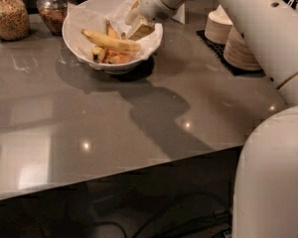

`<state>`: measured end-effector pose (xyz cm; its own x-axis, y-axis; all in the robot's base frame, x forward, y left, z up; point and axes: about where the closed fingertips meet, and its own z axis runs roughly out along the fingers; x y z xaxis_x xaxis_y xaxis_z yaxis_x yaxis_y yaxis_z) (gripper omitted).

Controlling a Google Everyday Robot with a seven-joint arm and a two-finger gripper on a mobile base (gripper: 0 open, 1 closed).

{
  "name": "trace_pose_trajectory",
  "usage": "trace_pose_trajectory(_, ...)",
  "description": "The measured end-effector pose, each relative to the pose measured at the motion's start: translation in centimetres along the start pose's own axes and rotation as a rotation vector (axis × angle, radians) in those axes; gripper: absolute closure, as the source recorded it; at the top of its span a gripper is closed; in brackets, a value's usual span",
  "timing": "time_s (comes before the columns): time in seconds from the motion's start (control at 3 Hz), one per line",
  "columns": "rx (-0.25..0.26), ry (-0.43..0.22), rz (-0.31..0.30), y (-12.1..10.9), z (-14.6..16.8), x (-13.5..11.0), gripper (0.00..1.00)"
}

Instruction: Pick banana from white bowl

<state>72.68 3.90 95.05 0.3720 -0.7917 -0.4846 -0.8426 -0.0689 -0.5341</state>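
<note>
**Gripper hanging over the right side of the white bowl**

The gripper (pixel 138 27) is hanging over the right part of the white bowl (pixel 73 42), just inside its rim. Its tip is pointing down and to the left, close to the right end of the banana (pixel 111 42). Whether the claw is wide or narrow cannot be told, and it is also not clear if it is touching the fruit.

The banana is lying in the bowl on the crumpled white paper (pixel 84 15), running from left to right on top of shorter yellow-orange fruit pieces (pixel 114 58). The bowl is standing on the far part of the grey table (pixel 104 133).

The white arm (pixel 258 19) is reaching in from the right — its shadow (pixel 159 110) is falling on the table on the near side of the bowl. Two glass jars (pixel 7 15) are standing at the far left, the closer one just beside the bowl. Stacks of beige paper bowls (pixel 238 43) are sitting on a black mat (pixel 216 46) at the far right, apart from the white bowl. The robot's white body (pixel 273 182) is filling the near right corner.
</note>
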Motion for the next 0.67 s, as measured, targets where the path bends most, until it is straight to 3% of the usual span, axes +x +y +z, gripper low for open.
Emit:
trace_pose_trajectory(0.33,-0.045,-0.007,-0.006,0.6,2.2,0.1,0.53)
trace_pose_trajectory(0.67,-0.081,-0.015,-0.011,0.8,4.2,0.0,0.44)
